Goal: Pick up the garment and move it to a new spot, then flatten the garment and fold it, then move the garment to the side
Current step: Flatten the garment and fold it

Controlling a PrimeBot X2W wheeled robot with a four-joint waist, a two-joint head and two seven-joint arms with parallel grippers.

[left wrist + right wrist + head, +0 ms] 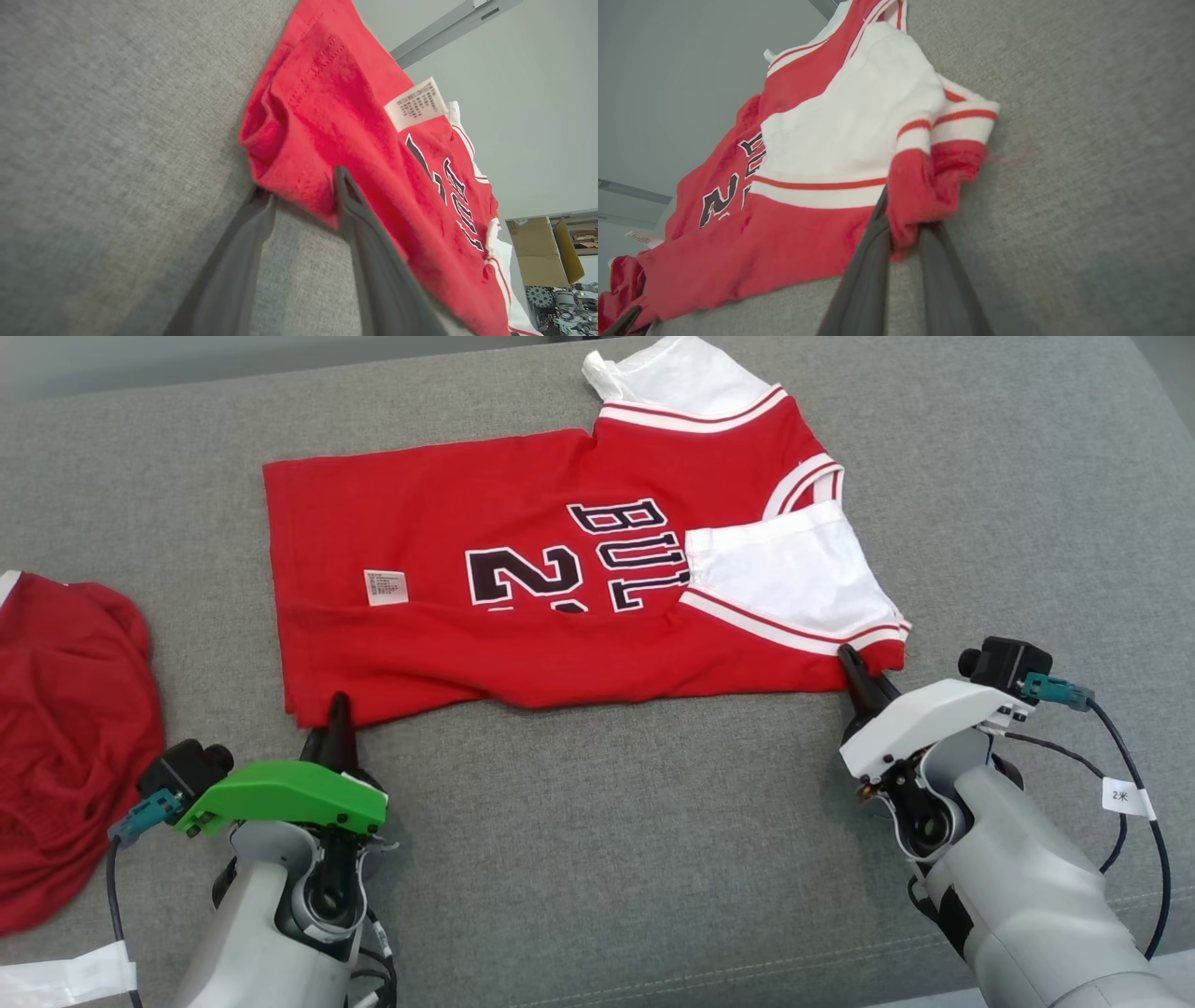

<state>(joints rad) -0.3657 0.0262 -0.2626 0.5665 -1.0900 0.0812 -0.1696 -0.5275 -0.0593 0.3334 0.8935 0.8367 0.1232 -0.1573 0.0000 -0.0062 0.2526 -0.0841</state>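
The garment (560, 569) is a red jersey with white sleeves and dark lettering, lying partly folded on the grey cushion (607, 859). My left gripper (338, 709) is at its near left hem corner. In the left wrist view the left gripper (300, 182) has its fingers apart, one on top of the garment (355, 107) and one at the cloth's edge. My right gripper (851, 663) is at the near right corner, under the white sleeve. In the right wrist view the right gripper (903, 219) pinches a bunch of the garment's (831, 140) red cloth between nearly closed fingers.
A second red cloth (65, 728) lies crumpled at the left edge of the cushion. A white label (386, 587) sits on the jersey's left part. A cardboard box (537, 252) stands far off in the room behind.
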